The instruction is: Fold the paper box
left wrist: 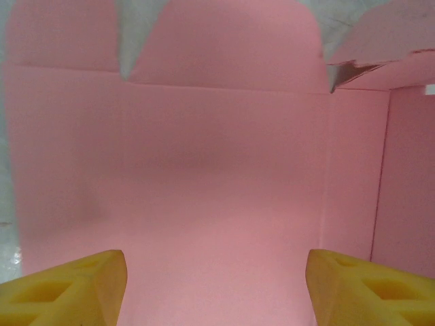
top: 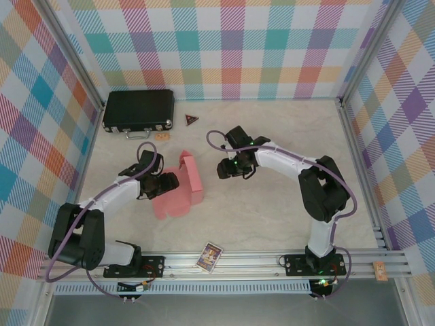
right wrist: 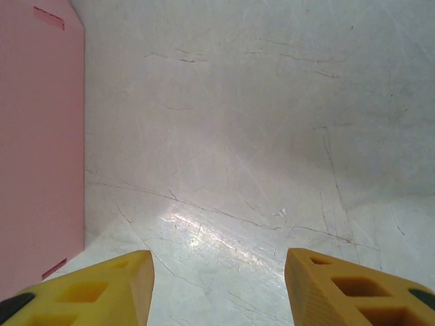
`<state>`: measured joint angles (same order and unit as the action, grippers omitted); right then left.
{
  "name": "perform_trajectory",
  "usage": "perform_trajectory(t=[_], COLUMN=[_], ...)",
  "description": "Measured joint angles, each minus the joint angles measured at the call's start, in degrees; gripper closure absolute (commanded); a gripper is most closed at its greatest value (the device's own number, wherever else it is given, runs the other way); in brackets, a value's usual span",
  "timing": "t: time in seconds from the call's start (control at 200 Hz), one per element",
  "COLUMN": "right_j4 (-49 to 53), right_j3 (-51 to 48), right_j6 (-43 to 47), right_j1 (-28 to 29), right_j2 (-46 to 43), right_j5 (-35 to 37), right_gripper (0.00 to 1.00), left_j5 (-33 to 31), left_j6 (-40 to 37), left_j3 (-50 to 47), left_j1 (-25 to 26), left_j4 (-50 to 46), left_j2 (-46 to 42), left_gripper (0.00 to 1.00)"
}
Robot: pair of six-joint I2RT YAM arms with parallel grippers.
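Observation:
The pink paper box (top: 182,190) lies partly folded in the middle of the table, one panel raised upright at its right side. My left gripper (top: 170,183) hovers over its left part, open. In the left wrist view the flat pink sheet (left wrist: 204,176) lies right under the yellow fingers (left wrist: 81,288), with nothing between them and a standing wall at the right. My right gripper (top: 225,170) sits to the right of the box, apart from it and open. Its yellow fingers (right wrist: 340,288) frame bare tabletop in the right wrist view, with a pink panel (right wrist: 41,136) at the left edge.
A black hard case (top: 138,111) with metal latches lies at the back left. Near it are a small dark triangular piece (top: 192,120) and a tiny tan tag (top: 162,136). A picture card (top: 210,257) rests on the front rail. Plaid walls enclose the table.

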<state>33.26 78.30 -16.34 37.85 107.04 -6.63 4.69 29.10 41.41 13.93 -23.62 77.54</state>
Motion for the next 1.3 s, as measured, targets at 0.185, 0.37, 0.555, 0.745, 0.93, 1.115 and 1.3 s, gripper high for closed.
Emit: perform_trajectory(t=[0.185, 0.37, 0.555, 0.745, 0.93, 1.115, 1.3], right_j4=[-0.57, -1.09, -1.95, -2.4, -2.6, -3.28, -2.38], right_j3=[-0.61, -1.11, -1.11, -1.11, -1.11, -0.17, 6.62], right_j6=[-0.81, -1.03, -1.01, -0.85, -0.57, -0.35, 0.39], right_j1=[0.0, -0.02, -0.46, -0.68, -0.74, -0.31, 1.79], right_j2=[0.0, -0.17, -1.57, -1.79, -1.9, -3.93, -3.61], right_j5=[0.0, -0.5, -2.16, -4.24, -7.91, -12.33, -13.62], right_gripper=[0.46, 0.46, 0.46, 0.46, 0.46, 0.44, 0.41], left_j5=[-0.42, -5.86, -10.43, -11.28, -9.07, -4.94, -4.35], left_j6=[-0.26, -0.48, -3.56, -8.15, -11.69, -13.75, -14.16], left_j3=[0.59, 0.59, 4.15, 12.11, 16.92, 17.68, 17.86], left_j1=[0.02, -0.09, -3.21, -5.31, -6.99, -7.13, -7.13], left_j4=[-0.04, -0.7, -2.32, -4.13, -5.22, -5.16, -5.29], left_j2=[-0.66, -7.06, -4.87, 6.6, 12.87, 13.51, 14.01], left_gripper=[0.29, 0.31, 0.3, 0.28, 0.26, 0.26, 0.27])
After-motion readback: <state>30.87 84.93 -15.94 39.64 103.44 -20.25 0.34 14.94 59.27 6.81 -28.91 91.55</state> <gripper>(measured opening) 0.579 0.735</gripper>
